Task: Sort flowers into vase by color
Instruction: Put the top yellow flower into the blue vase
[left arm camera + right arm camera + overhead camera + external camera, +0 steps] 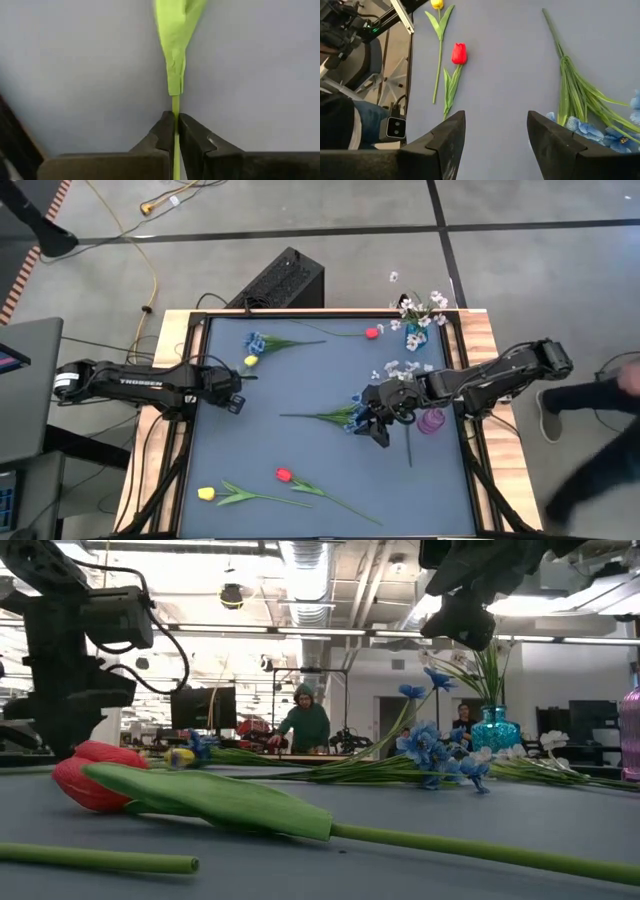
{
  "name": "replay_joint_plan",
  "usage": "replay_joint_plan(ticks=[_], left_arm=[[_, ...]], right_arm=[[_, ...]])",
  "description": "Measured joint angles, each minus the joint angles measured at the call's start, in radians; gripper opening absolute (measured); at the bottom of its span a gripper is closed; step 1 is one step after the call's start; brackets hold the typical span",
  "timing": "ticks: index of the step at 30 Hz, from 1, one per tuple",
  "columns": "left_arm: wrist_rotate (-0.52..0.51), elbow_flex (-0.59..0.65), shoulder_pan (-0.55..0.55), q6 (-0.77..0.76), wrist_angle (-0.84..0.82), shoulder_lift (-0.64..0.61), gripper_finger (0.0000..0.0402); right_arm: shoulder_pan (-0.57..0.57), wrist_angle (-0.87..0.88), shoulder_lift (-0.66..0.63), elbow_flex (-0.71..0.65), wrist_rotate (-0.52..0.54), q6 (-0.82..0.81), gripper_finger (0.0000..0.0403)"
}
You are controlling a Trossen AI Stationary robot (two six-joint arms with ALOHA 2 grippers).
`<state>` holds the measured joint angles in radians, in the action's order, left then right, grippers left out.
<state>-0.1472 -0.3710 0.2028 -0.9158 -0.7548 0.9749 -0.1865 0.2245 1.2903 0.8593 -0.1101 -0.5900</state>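
While the left gripper pinches the thin green stem of a yellow fake flower near the table's left side, the right gripper hangs open above a blue fake flower bunch lying mid-table, beside a purple vase.

Grey concrete floor lies around the wood-edged surface, crossed by dark seams. A yellow cable snakes over it, and a black box sits just beside the surface's far edge. Beyond, an open workshop shows bright ceiling lights, exposed ducts, monitors and a person in a green hoodie at a bench.
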Motion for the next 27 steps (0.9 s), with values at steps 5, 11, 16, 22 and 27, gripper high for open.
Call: replay_joint_plan(ticks=[5,11,16,22,27], left_arm=[[0.012,-0.002,0.0,-0.044,0.119,0.001,0.0001],[-0.08,-0.108,0.006,-0.035,0.083,0.0,0.0],[-0.154,-0.271,0.065,0.049,-0.183,0.0,0.0],[-0.201,-0.476,0.117,0.174,-0.35,0.0,0.0],[-0.182,-0.63,0.109,0.313,-0.265,-0.015,0.0]], right_arm=[[-0.001,0.0,0.0,0.0,0.0,-0.003,0.024],[-0.001,-0.001,0.0,0.0,-0.046,-0.037,0.024],[-0.016,-0.001,-0.002,0.0,-0.092,-0.087,0.024],[-0.048,-0.005,-0.009,0.0,-0.098,-0.091,0.0238],[-0.049,-0.101,-0.016,0.0,-0.098,-0.091,0.0224]])
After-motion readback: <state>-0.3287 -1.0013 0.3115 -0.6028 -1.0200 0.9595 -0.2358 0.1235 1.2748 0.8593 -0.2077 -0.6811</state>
